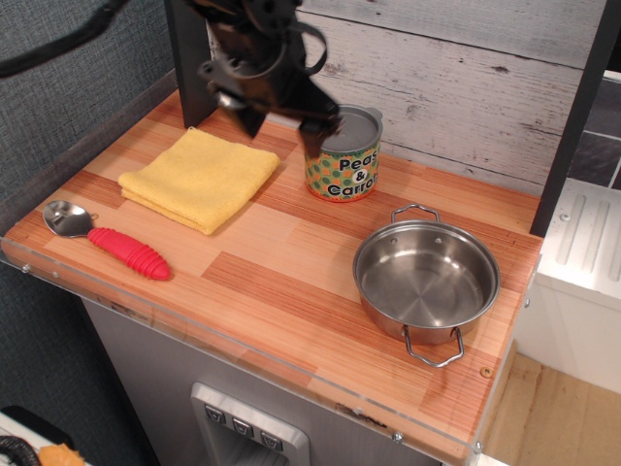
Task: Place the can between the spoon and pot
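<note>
I read this as the approach step: the can is not yet held, and nothing sits between spoon and pot.

Starting at the left, the spoon (102, 238) lies near the front left edge of the counter (291, 291), its shiny silver bowl pointing left and its ribbed red-pink plastic handle angled toward the right. Just behind it a folded yellow cloth (199, 178) lies flat, soft and slightly rumpled. Above and to the right of the cloth I have the gripper (281, 112), black and blurred, hovering at the left rim of the can (343, 153). Its fingers look parted, one dark tip overlapping the can's grey lid, but I cannot tell whether it touches the tin.

The can stands upright near the back wall, a short wide tin with an orange label dotted green reading "Peas & Carrots". Further right and nearer the front sits the pot (425, 280), shallow, round, polished stainless steel with two wire loop handles, well apart from the spoon.

Next, I judge I must centre the fingers around the can, lower, close firmly on its smooth curved sides, then carry it forward and left onto the open striped wood.
</note>
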`<action>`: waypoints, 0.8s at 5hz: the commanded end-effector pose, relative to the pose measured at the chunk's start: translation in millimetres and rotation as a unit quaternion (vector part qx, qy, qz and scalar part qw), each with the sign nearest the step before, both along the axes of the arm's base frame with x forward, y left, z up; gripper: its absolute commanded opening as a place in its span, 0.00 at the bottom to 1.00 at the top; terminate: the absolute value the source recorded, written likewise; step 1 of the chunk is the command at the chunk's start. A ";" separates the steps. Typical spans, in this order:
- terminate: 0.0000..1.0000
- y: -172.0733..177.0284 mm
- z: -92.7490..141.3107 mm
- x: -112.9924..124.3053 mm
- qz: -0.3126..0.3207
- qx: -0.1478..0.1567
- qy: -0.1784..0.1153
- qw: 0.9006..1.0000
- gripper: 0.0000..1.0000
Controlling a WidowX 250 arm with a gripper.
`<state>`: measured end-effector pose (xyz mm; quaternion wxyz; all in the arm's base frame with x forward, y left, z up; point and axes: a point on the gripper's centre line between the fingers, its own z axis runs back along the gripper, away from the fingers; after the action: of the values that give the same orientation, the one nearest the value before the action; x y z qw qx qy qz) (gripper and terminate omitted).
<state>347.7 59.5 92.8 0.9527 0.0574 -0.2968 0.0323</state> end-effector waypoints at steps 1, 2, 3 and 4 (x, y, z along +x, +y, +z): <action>0.00 -6.3 29.6 53.9 -0.008 0.018 -0.050 0.999 1.00; 0.00 -12.4 33.8 67.1 -0.011 0.016 -0.053 0.998 1.00; 0.00 -18.8 29.7 74.0 -0.016 0.007 -0.058 0.998 1.00; 0.00 -16.8 24.3 77.3 -0.015 -0.002 -0.063 0.998 1.00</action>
<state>422.1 39.8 92.8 0.9417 0.0438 -0.3327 0.0229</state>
